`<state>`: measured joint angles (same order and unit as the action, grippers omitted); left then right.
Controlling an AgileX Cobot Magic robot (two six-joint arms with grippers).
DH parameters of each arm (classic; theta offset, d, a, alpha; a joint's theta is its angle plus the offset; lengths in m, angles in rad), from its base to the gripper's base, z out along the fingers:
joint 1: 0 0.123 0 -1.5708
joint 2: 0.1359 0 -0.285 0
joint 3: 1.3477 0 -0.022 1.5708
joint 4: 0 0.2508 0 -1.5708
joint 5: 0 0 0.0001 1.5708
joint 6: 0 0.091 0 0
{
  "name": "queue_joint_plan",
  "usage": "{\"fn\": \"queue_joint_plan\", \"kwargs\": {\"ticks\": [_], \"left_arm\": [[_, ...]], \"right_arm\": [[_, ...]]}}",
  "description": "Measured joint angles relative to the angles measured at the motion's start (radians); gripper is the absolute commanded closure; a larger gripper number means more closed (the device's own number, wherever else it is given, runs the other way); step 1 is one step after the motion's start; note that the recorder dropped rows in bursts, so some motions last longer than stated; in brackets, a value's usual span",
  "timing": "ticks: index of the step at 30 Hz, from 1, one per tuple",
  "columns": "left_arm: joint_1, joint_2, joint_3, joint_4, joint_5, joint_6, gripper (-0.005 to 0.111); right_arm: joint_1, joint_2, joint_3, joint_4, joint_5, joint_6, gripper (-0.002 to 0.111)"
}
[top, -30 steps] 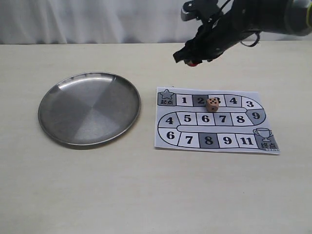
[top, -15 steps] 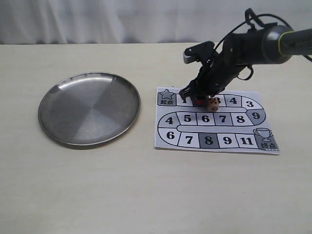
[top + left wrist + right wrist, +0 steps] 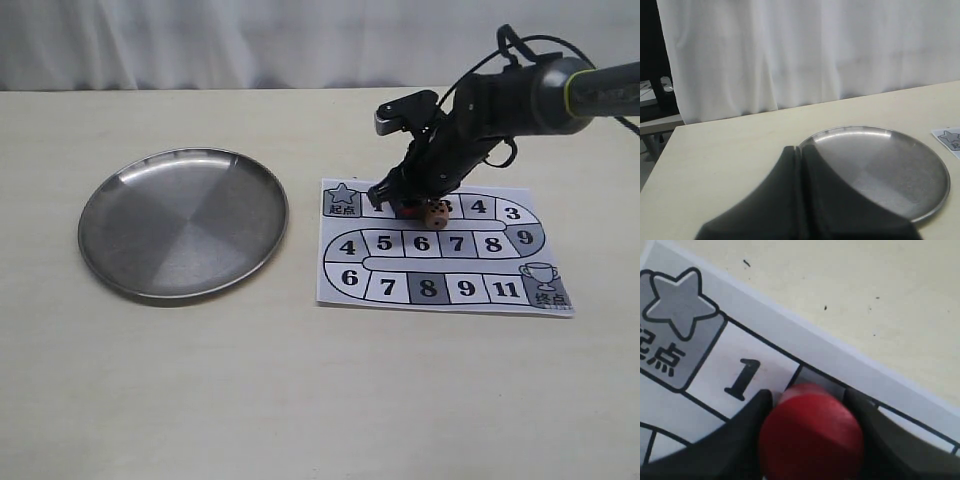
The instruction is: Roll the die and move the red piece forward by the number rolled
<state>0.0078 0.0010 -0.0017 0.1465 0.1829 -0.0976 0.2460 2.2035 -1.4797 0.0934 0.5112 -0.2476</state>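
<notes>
R arm (image 3: 520, 95) slants down from the right w/ pincer (image 3: 403, 203) clamped on red piece (image 3: 810, 432) next to sq 1 on board (image 3: 440, 290), die (image 3: 435, 214) just beside. L pincer (image 3: 801, 165) closed, nr plate (image 3: 920, 210).

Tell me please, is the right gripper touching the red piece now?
Touching. The right wrist view shows it: the right gripper has its two fingers pressed against opposite sides of the red piece, with no gap visible.
</notes>
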Motion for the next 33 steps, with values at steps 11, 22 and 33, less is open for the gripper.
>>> {"fn": "queue_joint_plan", "kwargs": {"ticks": [11, 22, 33], "left_arm": [[0.0, 0.0, 0.0, 0.0, 0.0, 0.0, 0.107], [0.0, 0.0, 0.0, 0.0, 0.0, 0.0, 0.107], [0.0, 0.0, 0.0, 0.0, 0.0, 0.0, 0.107]], "right_arm": [[-0.013, -0.207, -0.041, -0.02, 0.062, 0.029, 0.104], [-0.116, -0.164, 0.021, -0.024, 0.078, 0.08, 0.104], [-0.122, -0.051, 0.073, 0.045, 0.008, 0.047, 0.104]]}}
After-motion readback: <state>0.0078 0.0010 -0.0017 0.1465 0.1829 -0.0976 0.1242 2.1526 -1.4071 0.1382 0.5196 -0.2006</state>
